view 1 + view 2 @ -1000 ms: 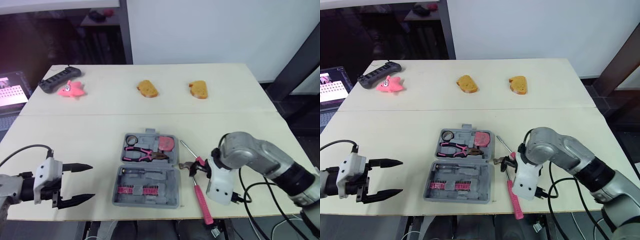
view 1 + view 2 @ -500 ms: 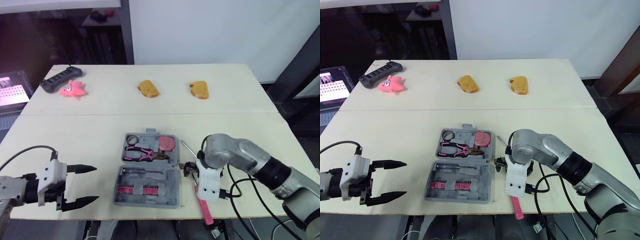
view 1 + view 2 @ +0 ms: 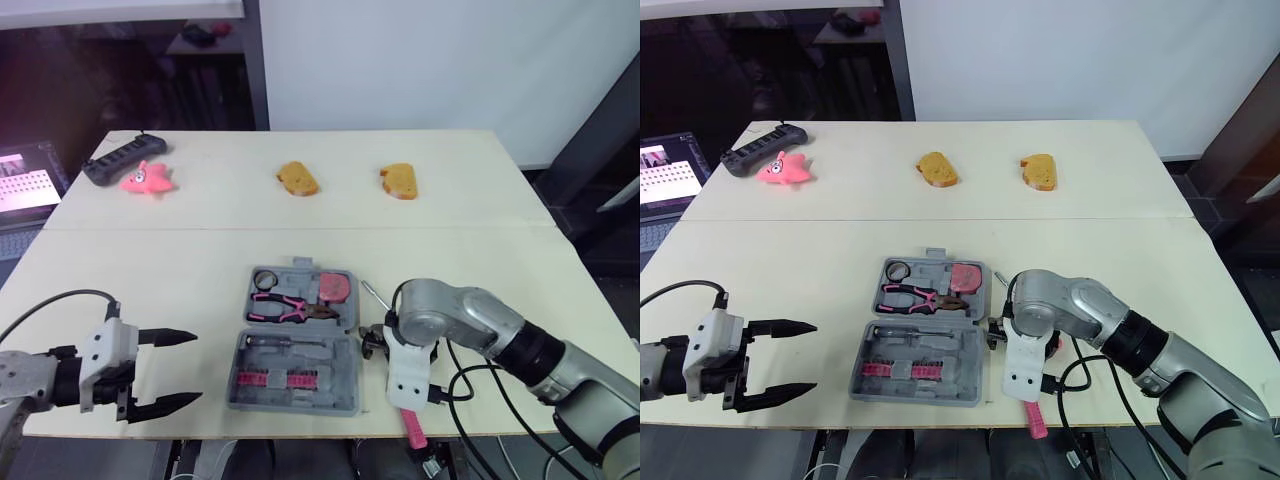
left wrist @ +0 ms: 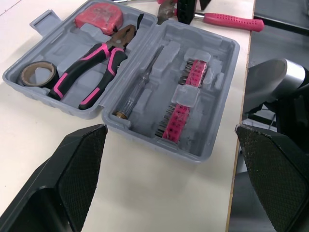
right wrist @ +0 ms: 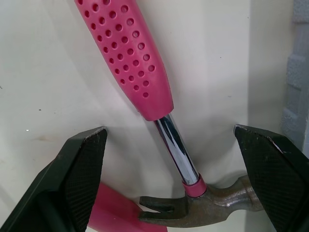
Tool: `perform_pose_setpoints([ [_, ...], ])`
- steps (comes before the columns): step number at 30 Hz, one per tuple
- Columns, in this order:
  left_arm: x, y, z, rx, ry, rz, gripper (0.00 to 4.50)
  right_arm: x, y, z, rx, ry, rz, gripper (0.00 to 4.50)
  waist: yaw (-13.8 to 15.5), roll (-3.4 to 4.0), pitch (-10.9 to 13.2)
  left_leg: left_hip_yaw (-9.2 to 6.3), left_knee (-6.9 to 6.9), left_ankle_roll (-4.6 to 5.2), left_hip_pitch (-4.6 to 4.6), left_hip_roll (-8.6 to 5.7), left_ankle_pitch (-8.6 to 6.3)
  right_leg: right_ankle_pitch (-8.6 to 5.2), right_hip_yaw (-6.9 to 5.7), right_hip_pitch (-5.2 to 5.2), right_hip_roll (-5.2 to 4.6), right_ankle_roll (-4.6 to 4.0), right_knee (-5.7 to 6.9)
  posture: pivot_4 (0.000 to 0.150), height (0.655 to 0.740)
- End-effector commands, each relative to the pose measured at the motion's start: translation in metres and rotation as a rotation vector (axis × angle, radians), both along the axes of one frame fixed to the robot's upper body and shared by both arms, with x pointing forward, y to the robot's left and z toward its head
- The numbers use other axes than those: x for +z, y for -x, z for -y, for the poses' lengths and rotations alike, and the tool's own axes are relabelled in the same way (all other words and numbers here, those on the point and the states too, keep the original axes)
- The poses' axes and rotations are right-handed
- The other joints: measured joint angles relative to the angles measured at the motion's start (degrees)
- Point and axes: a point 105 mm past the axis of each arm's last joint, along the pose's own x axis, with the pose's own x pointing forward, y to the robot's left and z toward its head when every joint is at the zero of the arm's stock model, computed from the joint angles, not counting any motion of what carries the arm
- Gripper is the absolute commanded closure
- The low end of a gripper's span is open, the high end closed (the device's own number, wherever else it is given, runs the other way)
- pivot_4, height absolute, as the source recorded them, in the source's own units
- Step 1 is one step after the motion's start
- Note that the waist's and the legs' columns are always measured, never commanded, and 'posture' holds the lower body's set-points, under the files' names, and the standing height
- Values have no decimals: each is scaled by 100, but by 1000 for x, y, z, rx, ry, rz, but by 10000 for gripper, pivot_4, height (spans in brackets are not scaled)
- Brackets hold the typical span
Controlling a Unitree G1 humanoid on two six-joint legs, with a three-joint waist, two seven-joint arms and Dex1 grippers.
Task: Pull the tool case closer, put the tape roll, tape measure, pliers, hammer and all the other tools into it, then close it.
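Silver-grey right arm, white wrist block, black cables looping; left gripper shows pointed black fingers.

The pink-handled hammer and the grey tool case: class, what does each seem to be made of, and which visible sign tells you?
Pink-handled hammer: the grip looks like matte rubber or soft plastic and is dimpled. The shaft is mirror-bright polished metal. The head is dull brownish metal, probably steel. Grey tool case: likely hard moulded plastic with a matte finish and tool-shaped recesses.
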Motion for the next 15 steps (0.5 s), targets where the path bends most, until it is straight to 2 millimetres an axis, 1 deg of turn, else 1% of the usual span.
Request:
perform_pose_setpoints([
  [1,4,1,4,-17,15,11,0,-18,11,9,-9,25,-49,14075,2,-19,-12,-1,1,0,1,0,0,-1,-1,2,0,-1,0,1500,7400],
  [6,2,1,4,-17,16,3,0,-20,10,3,12,-1,-44,38441,-15,-33,-20,-2,3,1,27,0,-1,-2,-1,26,1,-4,0,1500,7400],
  [8,1,0,4,-17,16,2,0,-21,9,1,20,-4,-41,44813,-13,-37,-22,-2,-2,6,52,1,-3,-4,-1,45,3,-6,0,1500,7400],
  [10,1,-1,4,-17,15,2,0,-21,6,-2,25,-12,-34,44813,-18,-47,-28,-1,-4,13,87,1,-8,-9,0,78,3,-12,-2,1500,7400],
  [15,-1,-3,3,-14,10,0,0,-19,3,-5,55,-17,-22,44813,-34,-72,-43,-2,-4,16,96,3,-10,-14,0,83,6,-21,-2,1500,7400],
])
